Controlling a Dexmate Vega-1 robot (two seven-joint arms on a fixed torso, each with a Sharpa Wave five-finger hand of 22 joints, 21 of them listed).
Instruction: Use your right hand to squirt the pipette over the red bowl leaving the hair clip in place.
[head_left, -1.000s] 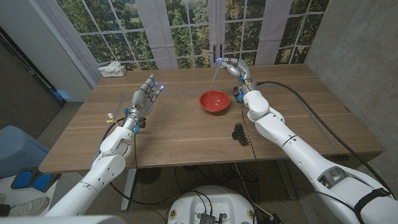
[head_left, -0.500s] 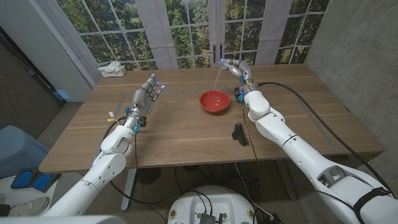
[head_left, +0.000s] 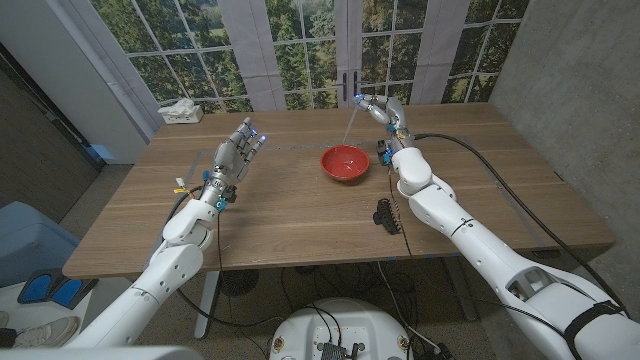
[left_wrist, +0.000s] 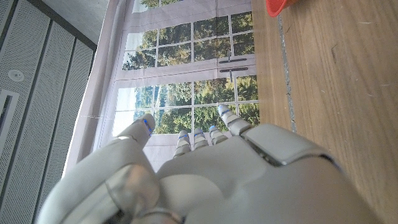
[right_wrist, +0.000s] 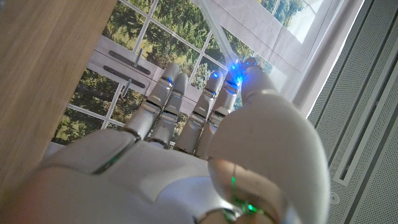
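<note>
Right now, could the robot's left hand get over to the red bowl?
Probably yes. The left hand is open and holds nothing, and only bare table lies between it and the red bowl. The right hand holds the pipette above the bowl, so they might bump.

Your right hand (head_left: 378, 108) is raised behind the red bowl (head_left: 345, 162) and pinches the pipette (head_left: 350, 123), which slants down with its tip over the bowl's far rim. The black hair clip (head_left: 387, 214) lies on the counter (head_left: 300, 215) near the front edge, well apart from the bowl. Your left hand (head_left: 235, 156) stands with fingers apart, holding nothing.
</note>
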